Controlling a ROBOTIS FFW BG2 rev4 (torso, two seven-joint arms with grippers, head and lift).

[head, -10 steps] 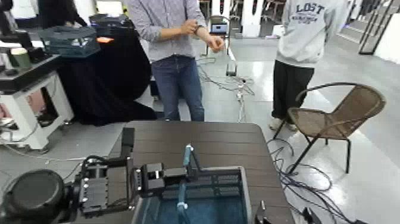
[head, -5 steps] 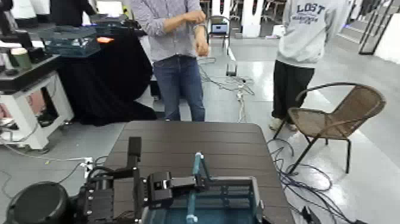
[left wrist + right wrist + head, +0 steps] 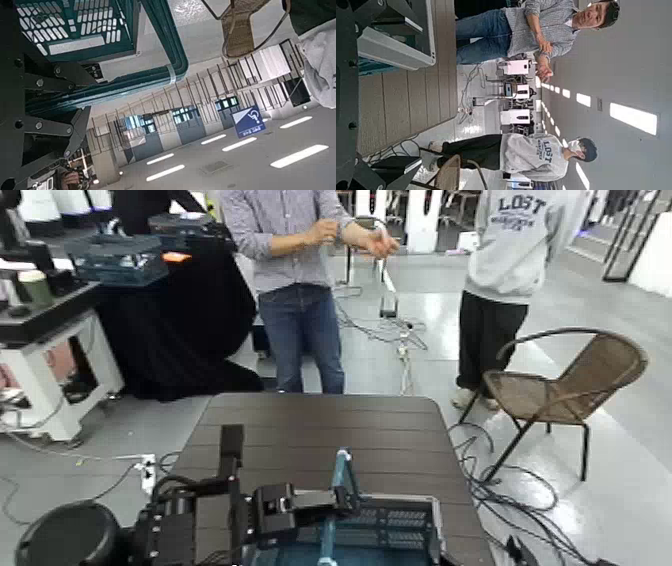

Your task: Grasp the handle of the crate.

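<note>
- Since the earlier frames, the crate has slid a bit toward the robot and over to its right, and the teal bail handle and left gripper went along with it. The slatted brown table hasn't budged.
- The person in the checked shirt has also shifted their hands around, but they're beyond the table and not touching anything on it.
- Left gripper: pressed together on the top bar of the handle, near its middle. The bar runs right in between the fingers in the left wrist view, and the whole crate moving with it makes me pretty sure that's a real pinch.
- The handle is standing up in an arch over the middle of the crate, and the latticed crate itself sits on the near part of the table, cut off by the bottom of the head view.
- Right gripper: spread wide with nothing in it, parked low beside the crate on the robot's right.
- So imo the step in hand is the grasp itself, and it looks basically done.
- Next move: keep the squeeze on and quit dragging sideways. If it has to shift at all, go gently, since the bar could swivel or slip out of the fingers.
</note>
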